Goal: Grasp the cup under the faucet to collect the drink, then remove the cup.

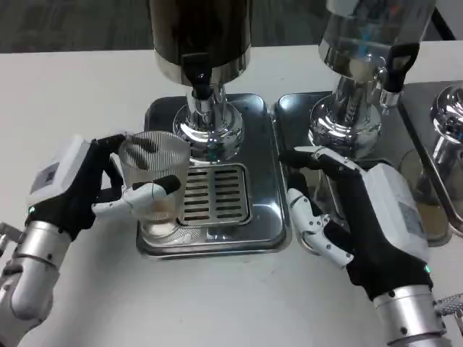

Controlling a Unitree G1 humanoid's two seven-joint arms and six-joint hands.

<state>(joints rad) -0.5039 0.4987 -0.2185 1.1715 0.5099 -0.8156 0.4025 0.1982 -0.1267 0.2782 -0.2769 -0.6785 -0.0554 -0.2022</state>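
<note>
The white table takes up most of the head view. On it, at twelve o'clock, stands a dark dispenser on a chrome column, its black faucet pointing down over a steel drip tray with a slotted grate. At one o'clock is a second, clear dispenser with its own black tap, on a second tray. A third chrome base shows at three o'clock at the frame edge.

The right hand lies at four o'clock over the seam between the two trays, fingers half open and holding nothing. The left hand is at nine o'clock, thumb and fingers wrapped around the cup.

The cup is clear and ribbed, upright, at the left edge of the first tray, at about eight o'clock from the faucet and beside the grate rather than directly under the spout. A little pale liquid seems to lie at its bottom.
</note>
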